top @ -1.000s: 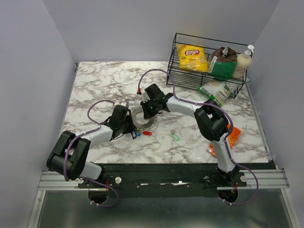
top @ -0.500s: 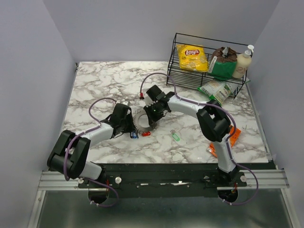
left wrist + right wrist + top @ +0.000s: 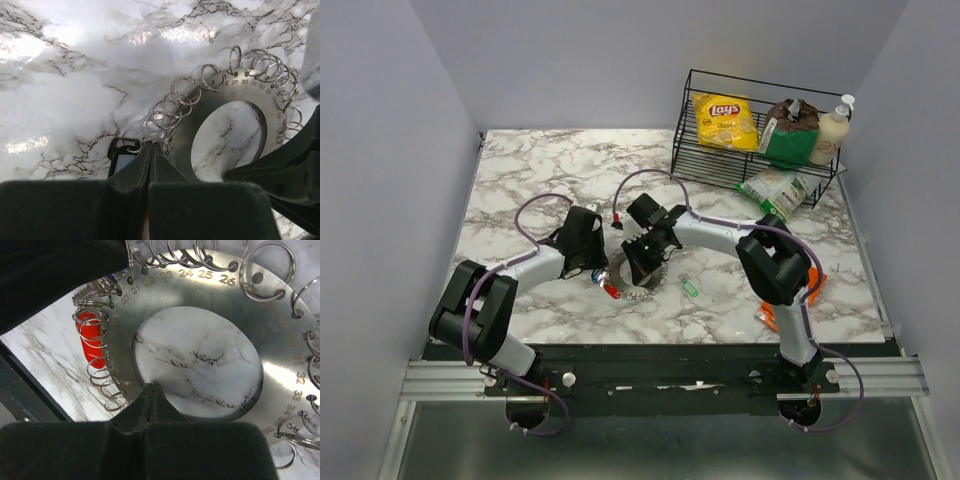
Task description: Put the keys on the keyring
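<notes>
Marble table (image 3: 520,180). Left end effector (image 3: 150,148), clenched, is set at the split rings (image 3: 187,90) beside the red key (image 3: 92,340). The tilted keyring (image 3: 200,290) is grasped by the right end effector (image 3: 150,390). Threading is judged under way; next, a split ring must be parted.

The keyring (image 3: 200,290) hides part of the red key (image 3: 92,342), seemingly its blade.

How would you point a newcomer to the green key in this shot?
On the marble table, find the grey toothed keyring near the middle. Just right of it in the top view, the green key lies alone on bare marble. The red key sits by the ring's left rim instead.
</notes>
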`<state>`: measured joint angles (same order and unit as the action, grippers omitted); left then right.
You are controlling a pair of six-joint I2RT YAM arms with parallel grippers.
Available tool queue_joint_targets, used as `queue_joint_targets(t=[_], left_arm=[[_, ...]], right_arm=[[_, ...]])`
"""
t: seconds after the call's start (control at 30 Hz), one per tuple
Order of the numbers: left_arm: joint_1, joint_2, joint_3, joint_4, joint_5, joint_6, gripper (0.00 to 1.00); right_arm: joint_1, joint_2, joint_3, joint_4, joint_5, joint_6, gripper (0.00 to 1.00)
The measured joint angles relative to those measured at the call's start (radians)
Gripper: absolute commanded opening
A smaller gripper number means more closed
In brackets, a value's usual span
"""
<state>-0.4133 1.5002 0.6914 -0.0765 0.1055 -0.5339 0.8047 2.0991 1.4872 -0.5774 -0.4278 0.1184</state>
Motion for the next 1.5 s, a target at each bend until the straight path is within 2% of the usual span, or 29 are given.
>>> queue_joint_targets(t=[0.2, 0.3, 0.33, 0.43, 0.53, 0.67, 0.77, 0.93, 1.2, 1.37, 1.5], left_arm=[[0.0, -0.014, 0.053, -0.085, -0.052, 0.037, 0.14], [0.0, -0.069, 0.046, -0.119, -0.074, 0.045, 0.28], [0.0, -0.098, 0.041, -0.127, -0.079, 0.047, 0.37], [0.0, -0.182, 0.024, -0.134, -0.085, 0.049, 0.49], [0.0, -0.251, -0.006, -0.12, -0.087, 0.049, 0.55], [0.0, -0.302, -0.063, -0.103, -0.076, 0.046, 0.54], [0.0, -0.303, -0.098, -0.098, -0.066, 0.035, 0.5], [0.0, -0.299, -0.118, -0.082, -0.036, 0.033, 0.48], [0.0, -0.224, -0.117, -0.002, 0.043, 0.041, 0.46], [-0.001, -0.178, -0.117, 0.011, 0.064, 0.052, 0.37], [-0.006, -0.163, -0.117, 0.031, 0.068, 0.056, 0.35]], right_arm=[[0.001, -0.001, 0.0, 0.008, -0.005, 0.013, 0.01], [0.001, -0.014, 0.0, 0.016, -0.003, 0.013, 0.01], [0.001, -0.023, 0.0, 0.022, 0.0, 0.013, 0.02], [0.001, -0.068, 0.0, 0.048, 0.011, 0.012, 0.06], [0.001, -0.127, -0.013, 0.105, 0.016, 0.008, 0.12], [0.001, -0.172, -0.026, 0.192, 0.014, -0.006, 0.16], [0.001, -0.163, -0.026, 0.232, 0.003, -0.008, 0.17], [0.001, -0.13, -0.027, 0.262, -0.006, 0.003, 0.17], [-0.009, -0.128, -0.063, 0.296, -0.003, 0.037, 0.17], [-0.022, -0.128, -0.092, 0.298, 0.003, 0.042, 0.17], [-0.028, -0.128, -0.1, 0.299, 0.008, 0.044, 0.18]])
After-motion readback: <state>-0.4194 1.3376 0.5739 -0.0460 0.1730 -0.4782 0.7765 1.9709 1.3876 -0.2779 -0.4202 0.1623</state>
